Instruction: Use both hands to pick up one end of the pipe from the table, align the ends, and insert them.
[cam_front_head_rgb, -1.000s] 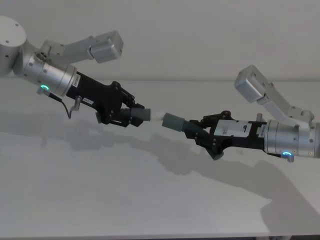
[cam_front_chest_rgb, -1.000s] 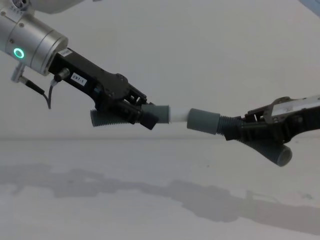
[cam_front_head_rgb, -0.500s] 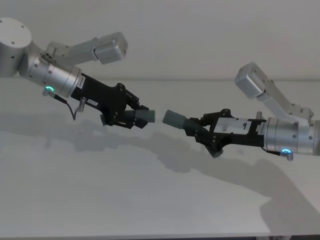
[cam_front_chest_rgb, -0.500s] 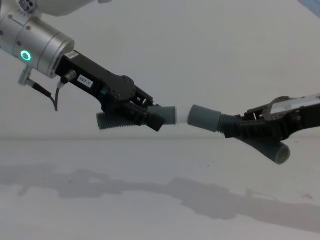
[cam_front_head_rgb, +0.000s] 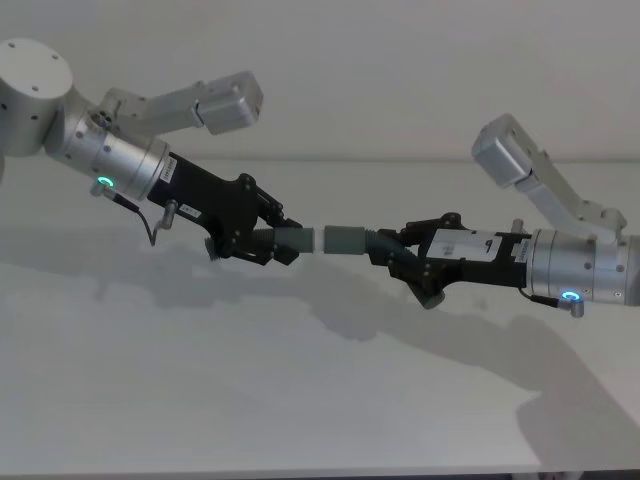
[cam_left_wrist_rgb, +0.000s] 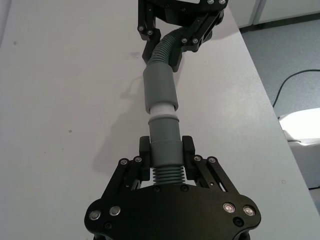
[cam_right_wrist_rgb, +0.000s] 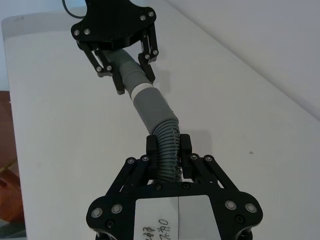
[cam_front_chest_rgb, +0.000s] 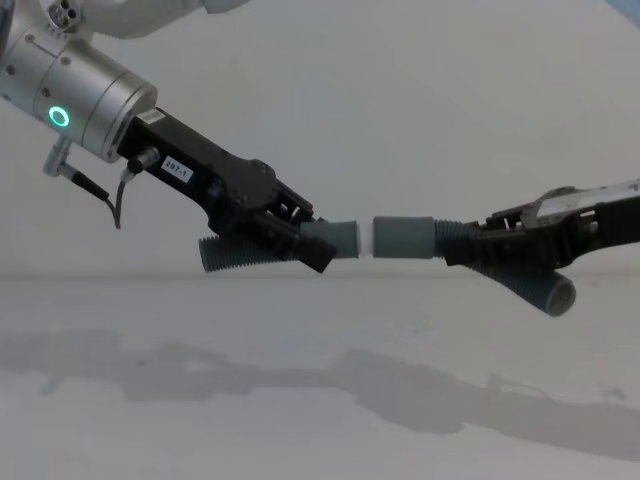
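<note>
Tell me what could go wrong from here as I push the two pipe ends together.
1. The left pipe piece and right pipe piece hang above the table. A pale tip shows between the cuffs; an off-axis push could jam it.
2. The left gripper and right gripper clamp near the flexible ribs, which may buckle under push force.
3. A piece could slip in its gripper and drop.

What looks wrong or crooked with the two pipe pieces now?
Nothing stands out. The left gripper and right gripper hold the pipe pieces above the table; the narrower end and wider end are lined up, a pale tip bridging them.
</note>
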